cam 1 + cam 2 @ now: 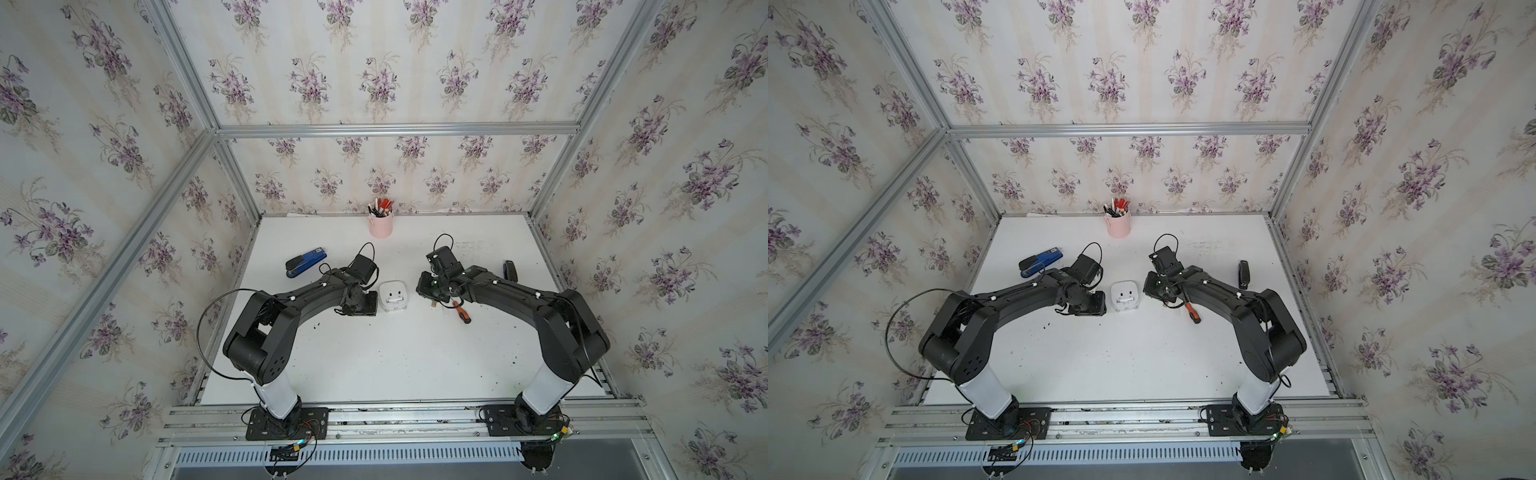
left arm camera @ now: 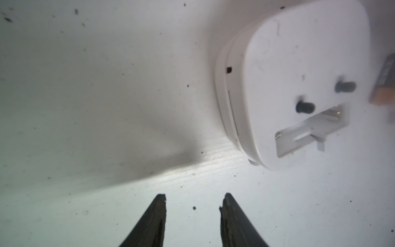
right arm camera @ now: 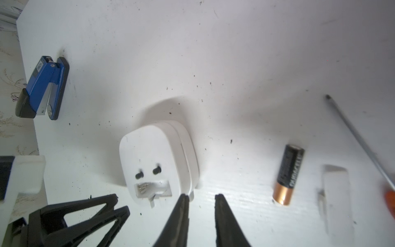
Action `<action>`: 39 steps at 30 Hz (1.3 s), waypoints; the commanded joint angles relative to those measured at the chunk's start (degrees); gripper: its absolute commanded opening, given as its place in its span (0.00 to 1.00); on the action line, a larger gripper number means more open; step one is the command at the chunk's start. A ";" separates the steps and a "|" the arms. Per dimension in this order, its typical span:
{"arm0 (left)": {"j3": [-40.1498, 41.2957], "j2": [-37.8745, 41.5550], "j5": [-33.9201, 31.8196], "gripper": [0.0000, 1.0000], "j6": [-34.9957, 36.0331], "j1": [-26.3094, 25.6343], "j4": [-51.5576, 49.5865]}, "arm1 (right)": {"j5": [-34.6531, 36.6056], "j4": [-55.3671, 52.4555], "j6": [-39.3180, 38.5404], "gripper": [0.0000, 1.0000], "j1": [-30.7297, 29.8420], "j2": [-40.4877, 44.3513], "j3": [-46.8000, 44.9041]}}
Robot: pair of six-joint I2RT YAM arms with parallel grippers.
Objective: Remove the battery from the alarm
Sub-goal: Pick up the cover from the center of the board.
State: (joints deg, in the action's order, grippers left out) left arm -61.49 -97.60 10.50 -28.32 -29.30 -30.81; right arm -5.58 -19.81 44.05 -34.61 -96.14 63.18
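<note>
Right wrist view: battery (image 3: 288, 174) out of the alarm (image 3: 158, 162), lying loose on the surface (image 3: 235, 53), apart from it.
My right fingers (image 3: 224, 213) and left fingers (image 2: 154, 218) stand apart, holding nothing. Risk, as I judge it: a careless sweep rolls the battery or knocks the alarm, just beside one right fingertip. Label reads DURACELL, blurred; sticker on the stapler (image 3: 42, 87) illegible.

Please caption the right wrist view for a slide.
The battery lies on the table beside the alarm; open right gripper holds nothing.

Battery (image 2: 383, 81) blurred and cut off at left wrist view's edge
</note>
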 commanded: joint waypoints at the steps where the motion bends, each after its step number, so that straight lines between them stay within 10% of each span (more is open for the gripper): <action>1: -0.43 2.11 0.74 0.51 1.79 0.03 -1.34 | 5.43 -13.53 -2.11 0.36 0.78 3.95 -0.87; 39: 4.56 3.01 2.68 0.52 1.50 0.21 1.93 | 7.49 -22.79 -13.69 0.25 4.20 -11.21 9.52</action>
State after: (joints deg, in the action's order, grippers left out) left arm -56.99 -94.39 13.28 -26.94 -29.26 -29.36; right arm 0.78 -40.69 31.11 -30.33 -107.00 71.99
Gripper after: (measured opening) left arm 0.519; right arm 0.248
